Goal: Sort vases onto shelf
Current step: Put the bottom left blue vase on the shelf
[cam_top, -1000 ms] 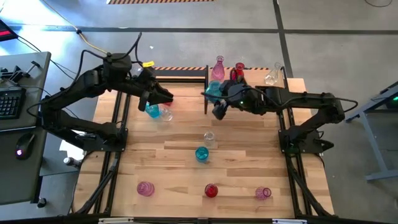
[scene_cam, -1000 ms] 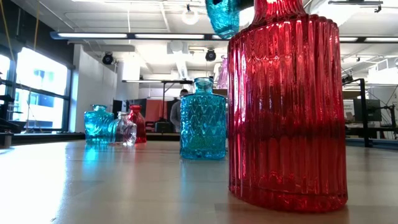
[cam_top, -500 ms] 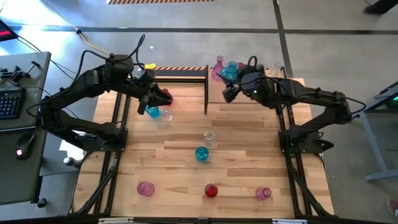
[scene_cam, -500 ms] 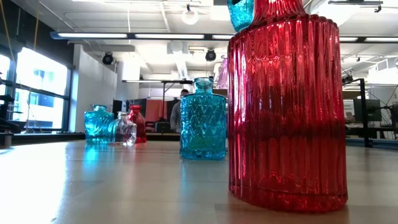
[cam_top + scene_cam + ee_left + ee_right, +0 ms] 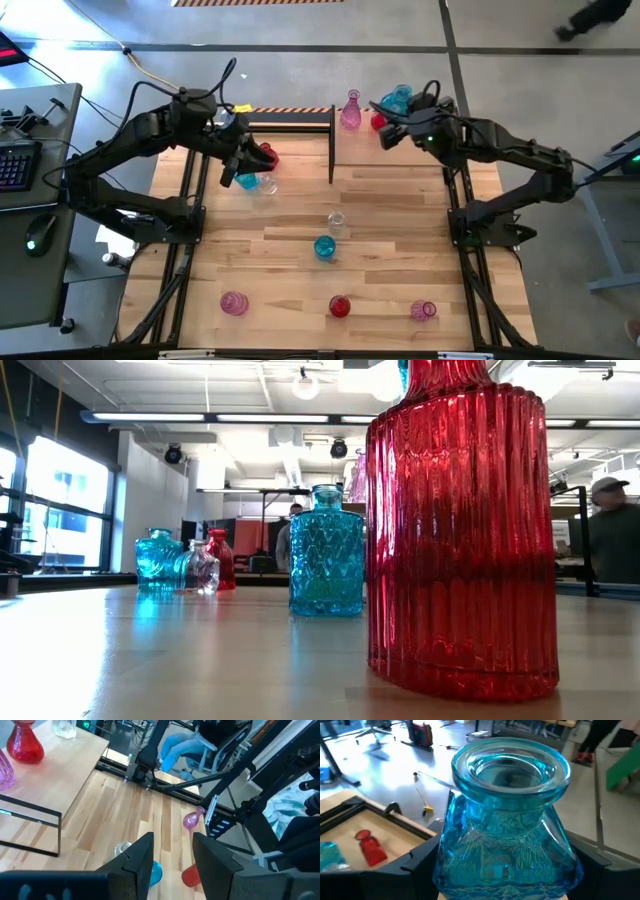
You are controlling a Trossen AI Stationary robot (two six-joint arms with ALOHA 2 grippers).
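Observation:
My right gripper (image 5: 393, 112) is shut on a turquoise vase (image 5: 507, 820) and holds it in the air over the far right part of the pale shelf (image 5: 400, 155). A tall pink vase (image 5: 350, 110) and a red one (image 5: 378, 121) stand on the shelf beside it. My left gripper (image 5: 172, 850) is open with nothing between its fingers. It hovers at the far left over a turquoise vase (image 5: 245, 181), a clear one (image 5: 267, 184) and a red one (image 5: 266, 155). My right gripper pinches the turquoise vase's wide patterned body (image 5: 470, 865) between its two fingers, one on each side. The fingers (image 5: 422, 857) come from the table's right, slanting a little downward. The vase is lifted clear of the shelf, with its round mouth (image 5: 510, 762) uppermost.
A clear vase (image 5: 337, 222) and a turquoise one (image 5: 324, 246) stand mid-table. A pink (image 5: 233, 303), a red (image 5: 340, 306) and another pink vase (image 5: 424, 311) stand along the near edge. A black bar (image 5: 332, 145) edges the shelf. A person (image 5: 612, 540) stands beyond the table.
My right gripper has carried the turquoise vase up and toward the table's far right corner, from beside the shelf's black bar to past the pink vase. It turned as it went and stayed shut on the vase. My left gripper has stayed in place.

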